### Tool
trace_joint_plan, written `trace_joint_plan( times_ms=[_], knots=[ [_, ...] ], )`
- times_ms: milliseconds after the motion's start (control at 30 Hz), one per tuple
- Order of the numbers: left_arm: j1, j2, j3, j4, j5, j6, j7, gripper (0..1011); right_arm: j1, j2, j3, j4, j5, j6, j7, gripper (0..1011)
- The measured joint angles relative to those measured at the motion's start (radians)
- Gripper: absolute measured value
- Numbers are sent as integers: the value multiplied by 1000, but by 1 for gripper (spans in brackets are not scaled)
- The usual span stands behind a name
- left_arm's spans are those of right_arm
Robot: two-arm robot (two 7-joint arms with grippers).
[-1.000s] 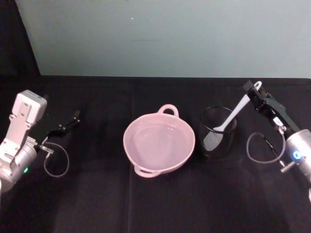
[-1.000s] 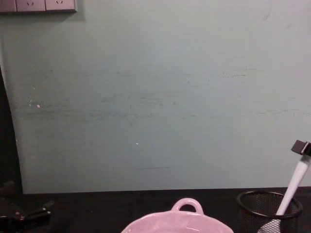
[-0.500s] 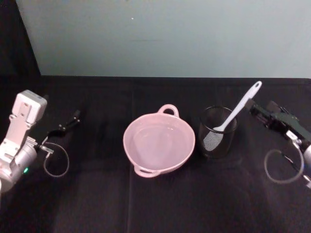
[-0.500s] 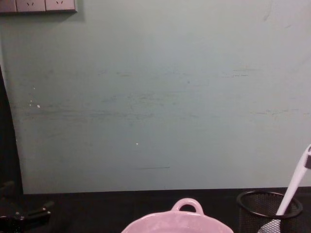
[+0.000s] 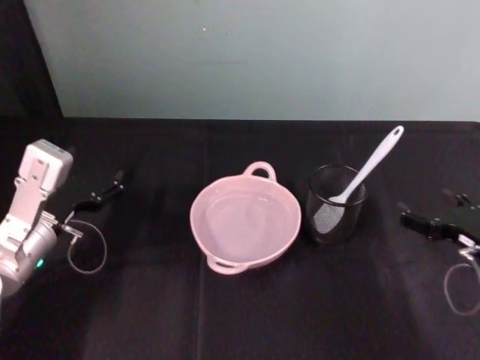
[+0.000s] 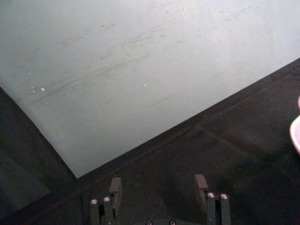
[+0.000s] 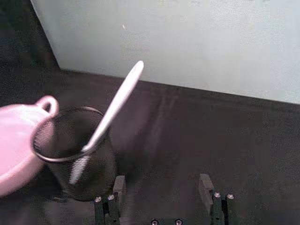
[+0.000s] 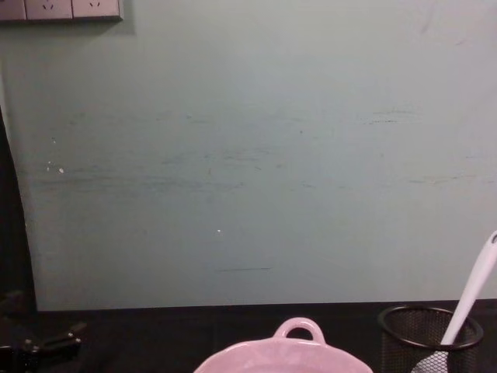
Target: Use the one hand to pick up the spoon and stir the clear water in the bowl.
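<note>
The pale pink bowl (image 5: 246,223) sits in the middle of the black worktop (image 5: 240,315), holding clear water, its small loop handle on the far rim. Just to the bowl's right stands a black wire-mesh cup (image 5: 335,206), close beside it but not clearly touching. The white spoon (image 5: 367,166) rests in that cup, flat head down inside, long handle leaning up and away from the bowl to the right. The right tool (image 5: 425,223) is low over the worktop, well to the right of the cup and clear of the spoon; its fingers (image 7: 119,185) are spread apart and grasp nothing. The left tool (image 5: 101,193) is parked well to the bowl's left, also released, fingers (image 6: 115,187) apart and empty.
</note>
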Motion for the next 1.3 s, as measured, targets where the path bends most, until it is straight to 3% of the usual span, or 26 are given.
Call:
trace_joint_plan(
  times_ms=[167,333,367,500,767,1300],
  knots=[
    [0,0,0,0,0,0,0,1011,87,-41,-80,105,-129,-60,-15,1002],
    [0,0,0,0,0,0,0,1011,205,-121,-154,277,-289,-216,-35,1003],
    [0,0,0,0,0,0,0,1011,205,-121,-154,277,-289,-216,-35,1003],
    [0,0,0,0,0,0,0,1011,245,-157,-167,351,-348,-310,-46,1003],
    [0,0,0,0,0,0,0,1011,259,-197,-158,407,-397,-407,-65,1003],
    [0,0,0,0,0,0,0,1011,257,-198,-155,404,-397,-407,-70,1003]
  ],
)
